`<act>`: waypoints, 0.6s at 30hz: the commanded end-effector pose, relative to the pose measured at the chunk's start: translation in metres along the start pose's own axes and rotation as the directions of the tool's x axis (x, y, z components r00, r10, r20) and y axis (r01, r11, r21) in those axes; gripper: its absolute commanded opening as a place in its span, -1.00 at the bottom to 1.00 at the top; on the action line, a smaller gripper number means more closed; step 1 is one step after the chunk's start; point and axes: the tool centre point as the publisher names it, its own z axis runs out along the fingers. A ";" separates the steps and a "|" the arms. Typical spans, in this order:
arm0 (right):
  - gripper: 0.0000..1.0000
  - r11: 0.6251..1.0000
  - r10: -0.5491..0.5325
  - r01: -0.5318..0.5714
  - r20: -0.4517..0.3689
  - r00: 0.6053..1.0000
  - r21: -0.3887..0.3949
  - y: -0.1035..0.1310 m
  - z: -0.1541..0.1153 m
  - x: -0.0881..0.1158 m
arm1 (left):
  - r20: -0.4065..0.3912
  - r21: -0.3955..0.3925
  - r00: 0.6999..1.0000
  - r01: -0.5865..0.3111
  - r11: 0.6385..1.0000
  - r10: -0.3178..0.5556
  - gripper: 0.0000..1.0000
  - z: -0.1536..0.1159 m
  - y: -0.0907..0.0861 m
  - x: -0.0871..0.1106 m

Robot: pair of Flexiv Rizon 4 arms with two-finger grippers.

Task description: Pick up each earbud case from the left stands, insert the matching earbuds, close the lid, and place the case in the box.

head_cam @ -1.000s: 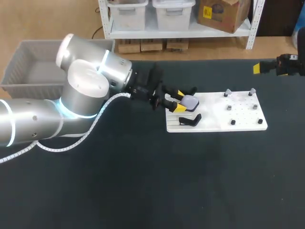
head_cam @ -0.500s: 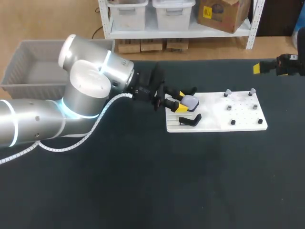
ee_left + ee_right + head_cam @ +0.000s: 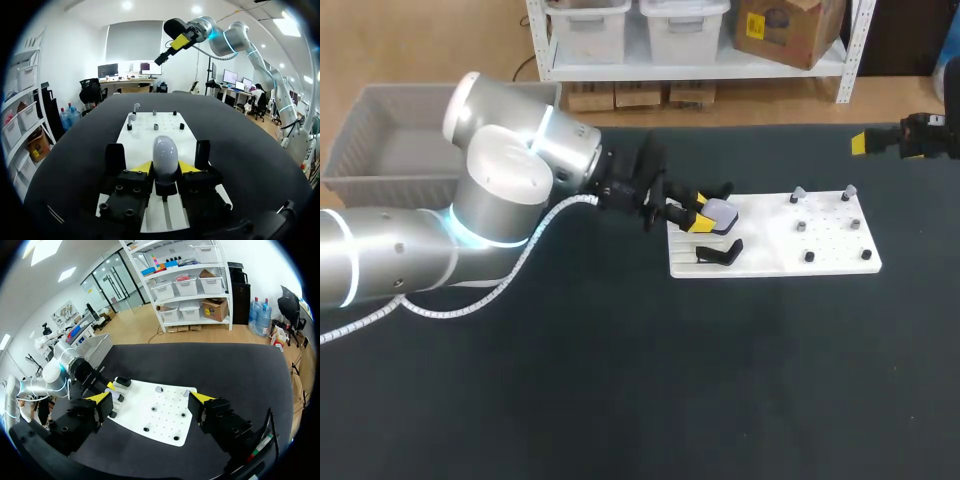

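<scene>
Earbud case sits at the near end of the white board, left claw clamped on it. Pickup step; next, likely lift it straight off. Right claw apart, well away.

The head camera looks down on the table from above and behind. The left wrist camera is low and very near the white board, looking along it. The right wrist camera is high and far, and shows the same board whole.
</scene>
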 end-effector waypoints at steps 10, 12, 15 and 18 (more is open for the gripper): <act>1.00 1.000 -0.001 0.001 -0.001 1.000 -0.006 -0.001 0.000 0.000 | 0.093 -0.056 0.995 -0.036 0.998 0.041 -1.00 -0.035 -0.016 -0.027; 1.00 1.000 -0.001 0.001 -0.001 1.000 -0.006 -0.001 0.000 0.000 | 0.147 -0.065 0.988 -0.027 0.998 0.036 -1.00 -0.041 -0.020 -0.034; 1.00 1.000 -0.001 0.001 -0.001 1.000 -0.006 -0.001 0.000 0.000 | 0.239 -0.073 0.971 -0.004 0.997 0.021 -1.00 -0.048 -0.028 -0.046; 1.00 1.000 -0.001 0.001 -0.001 1.000 -0.006 -0.001 0.000 0.000 | 0.296 -0.083 0.955 0.001 0.997 0.023 -1.00 -0.054 -0.035 -0.055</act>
